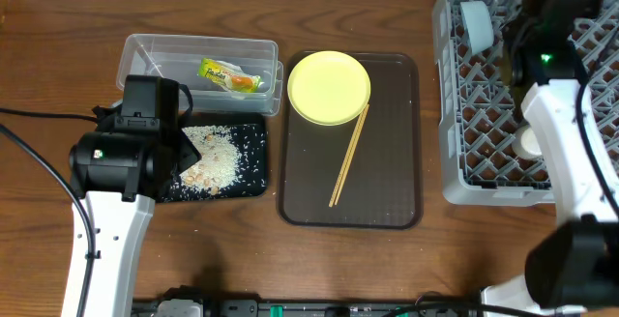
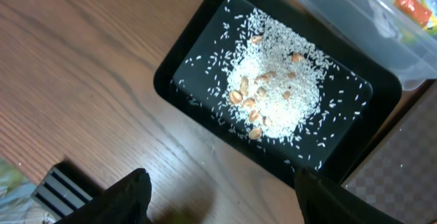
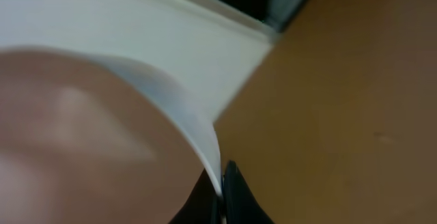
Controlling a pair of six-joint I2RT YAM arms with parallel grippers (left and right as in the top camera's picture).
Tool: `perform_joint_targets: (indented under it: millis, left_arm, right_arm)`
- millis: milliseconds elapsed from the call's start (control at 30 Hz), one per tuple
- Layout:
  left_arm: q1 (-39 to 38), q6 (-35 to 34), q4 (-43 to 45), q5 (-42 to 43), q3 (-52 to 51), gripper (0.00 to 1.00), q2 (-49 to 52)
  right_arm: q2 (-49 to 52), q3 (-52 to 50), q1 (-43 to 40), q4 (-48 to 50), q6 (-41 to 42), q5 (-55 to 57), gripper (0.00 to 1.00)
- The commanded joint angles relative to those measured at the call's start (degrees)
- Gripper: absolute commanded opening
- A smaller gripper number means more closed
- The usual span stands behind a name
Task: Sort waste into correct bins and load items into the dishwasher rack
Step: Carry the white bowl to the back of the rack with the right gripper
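Note:
The black tray (image 1: 253,167) holds the heap of rice scraps (image 1: 215,158), seen close up as rice scraps (image 2: 273,91) in the left wrist view. My left gripper (image 2: 222,197) hangs open and empty over the left end of the black tray (image 2: 184,60). The green-and-yellow wrapper (image 1: 230,76) lies in the clear tub (image 1: 145,48). The yellow plate (image 1: 329,87) and the chopsticks (image 1: 348,155) rest on the brown serving tray (image 1: 387,201). At the dishwasher rack (image 1: 459,167), my right gripper (image 3: 222,190) is shut on the rim of a pale bowl (image 3: 136,26).
A small white cup (image 1: 529,143) sits in the rack, partly behind my right arm (image 1: 571,153). My left arm (image 1: 111,177) covers the black tray's left end. A corner of the clear tub (image 2: 355,12) shows in the left wrist view.

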Motion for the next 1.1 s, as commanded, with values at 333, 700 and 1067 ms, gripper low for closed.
perform_joint_targets:
  millis: [333, 700, 1067]
  left_arm:
    - [0.2, 0.13, -0.09, -1.09, 0.26, 0.7, 0.0]
    - [0.2, 0.11, -0.07, -1.09, 0.26, 0.7, 0.0]
    - [0.2, 0.11, -0.07, -1.07, 0.26, 0.7, 0.0]
  right_arm:
    - [18.47, 0.35, -4.83, 15.98, -12.37, 11.39, 0.01]
    - [26.14, 0.35, -5.44, 18.43, -14.47, 11.93, 0.01]
    - [27.28, 0.35, -4.96, 25.62, -13.49, 13.92, 0.01]
